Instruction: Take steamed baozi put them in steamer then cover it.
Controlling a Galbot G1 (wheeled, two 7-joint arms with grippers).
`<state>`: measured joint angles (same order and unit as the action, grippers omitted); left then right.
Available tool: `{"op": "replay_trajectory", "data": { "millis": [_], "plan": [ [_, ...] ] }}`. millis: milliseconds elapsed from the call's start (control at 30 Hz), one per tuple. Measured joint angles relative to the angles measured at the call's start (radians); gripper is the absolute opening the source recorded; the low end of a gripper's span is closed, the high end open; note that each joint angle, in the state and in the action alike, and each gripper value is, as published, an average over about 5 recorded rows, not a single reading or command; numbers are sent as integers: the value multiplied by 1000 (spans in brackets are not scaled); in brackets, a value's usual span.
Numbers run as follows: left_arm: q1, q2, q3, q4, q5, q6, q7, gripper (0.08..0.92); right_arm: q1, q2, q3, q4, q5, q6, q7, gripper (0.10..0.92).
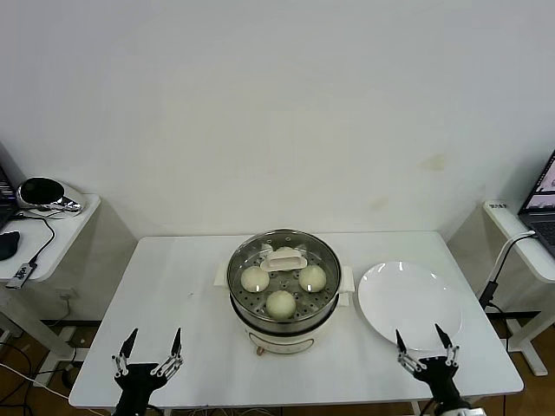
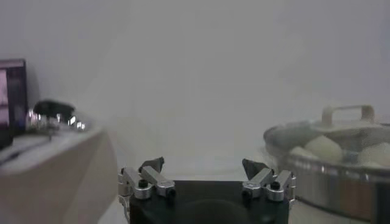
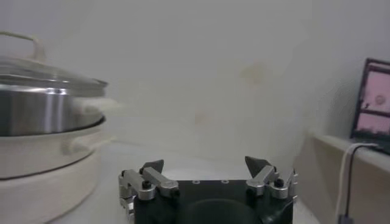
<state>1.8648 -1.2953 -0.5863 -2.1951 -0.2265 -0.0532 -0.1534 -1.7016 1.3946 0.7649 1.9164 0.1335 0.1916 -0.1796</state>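
Note:
The steamer [image 1: 279, 332] stands mid-table, steel pot on a cream base. The cover [image 1: 284, 257], clear glass with a cream bar handle, sits on it. Through the glass I see three steamed baozi [image 1: 254, 278], [image 1: 312, 276], [image 1: 280, 303]; a fourth is hidden, perhaps under the handle. My left gripper [image 1: 152, 345] is open and empty at the table's front left edge. My right gripper [image 1: 425, 338] is open and empty at the front right, beside the plate. The left wrist view shows its open gripper [image 2: 203, 165] and the covered steamer [image 2: 329, 176]. The right wrist view shows its open gripper [image 3: 206, 164] and the steamer [image 3: 42, 109].
A flat white plate [image 1: 409, 305] lies bare to the right of the steamer. A side table with a black device [image 1: 43, 192] stands at the left, a desk with a laptop [image 1: 542, 195] and a cable at the right.

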Motion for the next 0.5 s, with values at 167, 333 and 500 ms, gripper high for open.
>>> {"op": "replay_trajectory", "data": {
  "millis": [167,333,500],
  "plan": [
    [17,-2,-13,27,-24,-17,18,823,-24,-7,-22,12,12,-16,-6,823],
    [21,-6,-18,47,-39,-24,34,823,-49,-17,-41,29,20,-30,-4,823],
    [31,-4,-20,55,-52,-29,51,823,-67,-22,-57,41,19,-39,4,823]
  ]
}}
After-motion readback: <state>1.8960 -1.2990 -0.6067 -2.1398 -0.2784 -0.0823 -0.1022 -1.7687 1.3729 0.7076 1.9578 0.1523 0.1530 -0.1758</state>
